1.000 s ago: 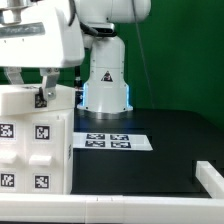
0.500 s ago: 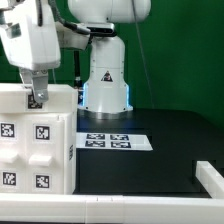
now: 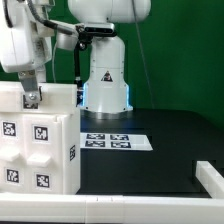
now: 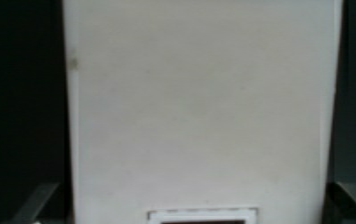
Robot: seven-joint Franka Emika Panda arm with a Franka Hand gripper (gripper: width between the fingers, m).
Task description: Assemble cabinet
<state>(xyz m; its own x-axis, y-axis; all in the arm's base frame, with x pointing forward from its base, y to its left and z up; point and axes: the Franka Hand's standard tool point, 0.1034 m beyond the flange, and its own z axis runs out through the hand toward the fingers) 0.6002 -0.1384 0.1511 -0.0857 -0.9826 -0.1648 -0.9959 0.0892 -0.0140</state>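
Observation:
The cabinet (image 3: 40, 140) is a white box with black-and-white marker tags on its front, standing at the exterior view's left on the black table. My gripper (image 3: 30, 97) reaches down onto its top edge from above. In the wrist view the cabinet's white panel (image 4: 193, 100) fills the whole space between the two dark fingers (image 4: 43, 202), which sit tight against its sides. A marker tag (image 4: 203, 215) shows on the panel close to the jaws. The gripper is shut on this wide piece.
The marker board (image 3: 112, 141) lies flat on the black table to the right of the cabinet. The arm's white base (image 3: 106, 80) stands behind it. A white raised rim (image 3: 210, 180) sits at the table's right front.
The gripper has turned almost in place at the cabinet's top. The cabinet has turned slightly with it and shows more of its right side.

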